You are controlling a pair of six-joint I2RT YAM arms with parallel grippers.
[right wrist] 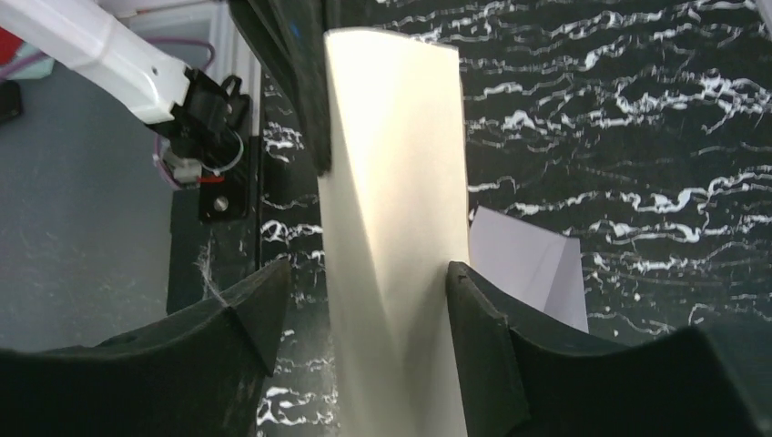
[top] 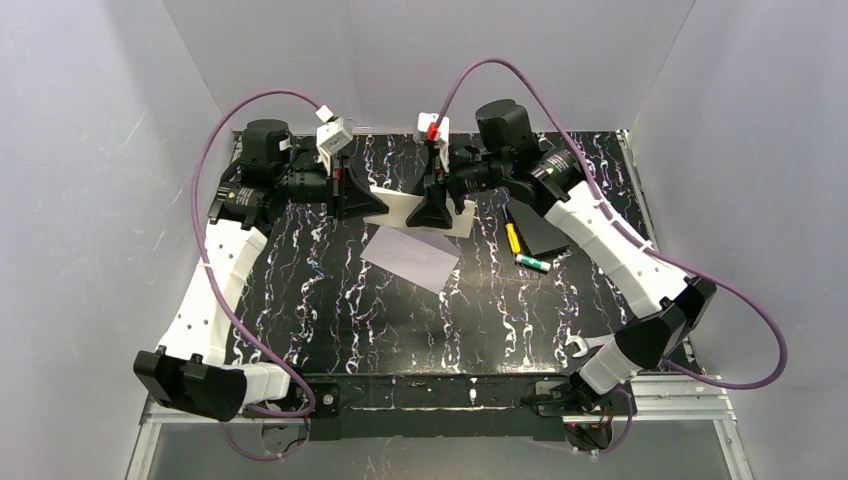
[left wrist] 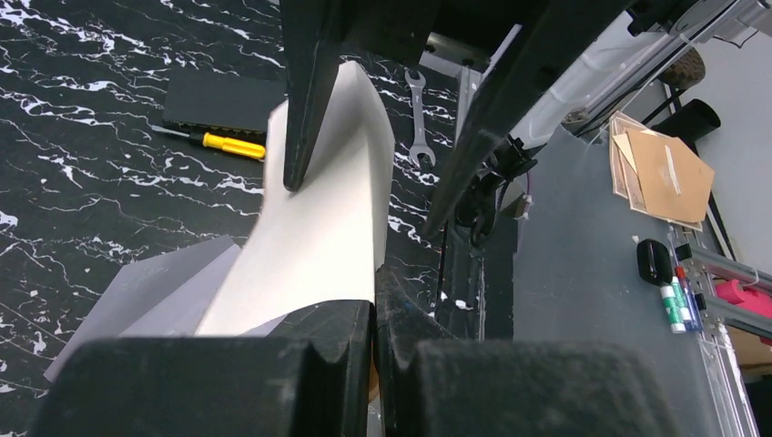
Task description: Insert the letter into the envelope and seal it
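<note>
The cream letter is held up off the table between my two grippers, bent along its length. My left gripper is shut on its left edge; the left wrist view shows the jaws pinched on the sheet. My right gripper is open, and the letter stands between its spread fingers, with its right side against the right finger. The pale lavender envelope lies flat on the table just in front of the letter. It also shows in the left wrist view and the right wrist view.
A small black box, a yellow-handled screwdriver and a green-tipped marker lie right of the envelope. A wrench lies near the right arm's base. Grey walls surround the black marbled table.
</note>
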